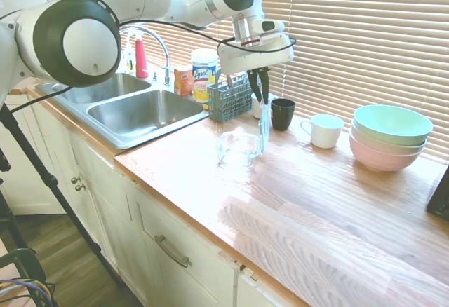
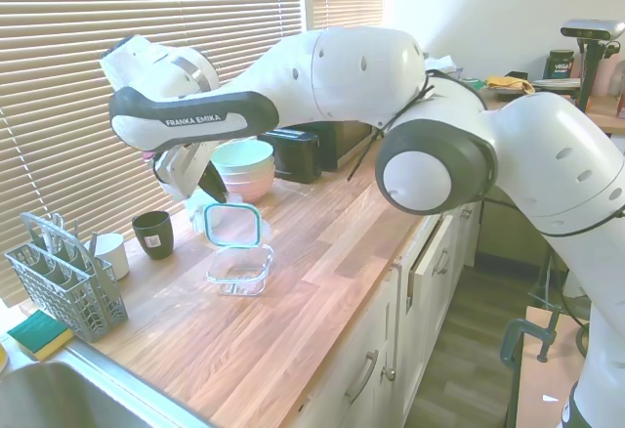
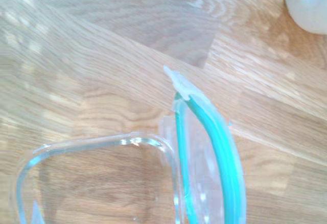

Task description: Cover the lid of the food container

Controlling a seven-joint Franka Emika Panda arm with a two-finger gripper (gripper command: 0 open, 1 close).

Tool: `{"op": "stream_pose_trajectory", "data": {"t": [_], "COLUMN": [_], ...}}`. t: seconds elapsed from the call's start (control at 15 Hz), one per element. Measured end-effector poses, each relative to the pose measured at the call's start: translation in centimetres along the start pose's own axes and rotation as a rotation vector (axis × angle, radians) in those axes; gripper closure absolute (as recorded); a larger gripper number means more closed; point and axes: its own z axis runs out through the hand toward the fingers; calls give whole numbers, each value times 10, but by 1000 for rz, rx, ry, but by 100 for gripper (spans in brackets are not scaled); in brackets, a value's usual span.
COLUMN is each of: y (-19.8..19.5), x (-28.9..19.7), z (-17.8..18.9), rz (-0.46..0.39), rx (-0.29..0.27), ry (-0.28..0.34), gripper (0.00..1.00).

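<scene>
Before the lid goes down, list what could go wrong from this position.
1. The lid hangs on edge from the gripper, beside the food container rather than flat over it; lowered like this, its edge would probably hit the glass rim or the counter.
2. The container is light and loose, so a push may slide it.
3. Swinging the lid flat could clip the black cup or white mug nearby.

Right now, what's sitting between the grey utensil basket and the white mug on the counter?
A black cup stands between the utensil basket and the white mug in the first exterior view, with the gripper holding the lid edge-on in front.
</scene>
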Motion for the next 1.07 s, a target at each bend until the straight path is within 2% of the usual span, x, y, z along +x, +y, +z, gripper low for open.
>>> {"op": "stream_pose_trajectory", "data": {"t": [0.53, 0.87, 1.07], "y": [-47, -96, -113], "x": [-36, -89, -120], "z": [11, 30, 28], "rz": [4, -4, -3], "rx": [-67, -142, -163], "ry": [35, 75, 91], "gripper": [100, 100, 100]}}
